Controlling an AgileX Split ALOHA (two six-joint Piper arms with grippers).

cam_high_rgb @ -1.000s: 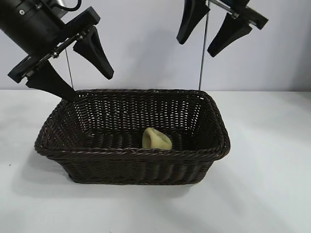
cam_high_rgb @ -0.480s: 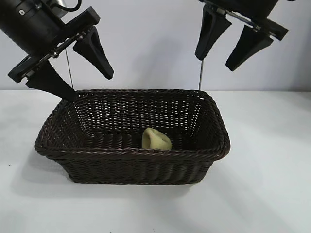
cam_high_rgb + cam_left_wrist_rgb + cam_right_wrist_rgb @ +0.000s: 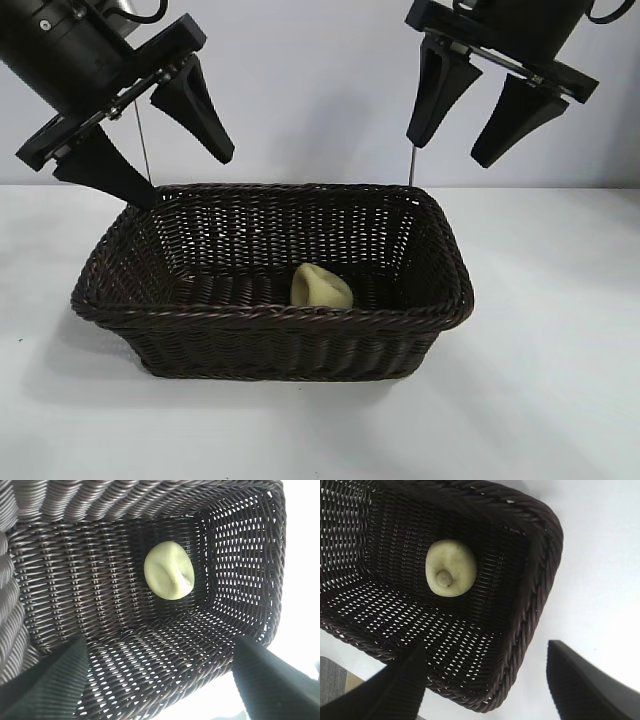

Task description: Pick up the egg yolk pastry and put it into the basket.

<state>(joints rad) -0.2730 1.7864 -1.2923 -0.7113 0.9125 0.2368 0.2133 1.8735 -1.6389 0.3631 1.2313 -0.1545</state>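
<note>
The egg yolk pastry [image 3: 321, 288] [image 3: 169, 570] [image 3: 451, 568], pale cream-yellow with a small knob, lies on the floor of the dark brown wicker basket [image 3: 270, 316] [image 3: 250, 555] [image 3: 535, 595], near its front wall. My left gripper [image 3: 180, 175] [image 3: 160, 680] hangs open above the basket's left back corner, nothing between its fingers. High over the basket's right back corner, my right gripper [image 3: 450, 155] [image 3: 485, 680] also stands open and empty. Neither gripper touches the pastry.
The basket stands on a white tabletop [image 3: 560, 330] before a pale wall. Two thin metal rods [image 3: 412, 150] rise behind the basket.
My right gripper has drifted to the right and slightly down above the basket's back right corner. The left gripper, the basket and the pastry have stayed put.
</note>
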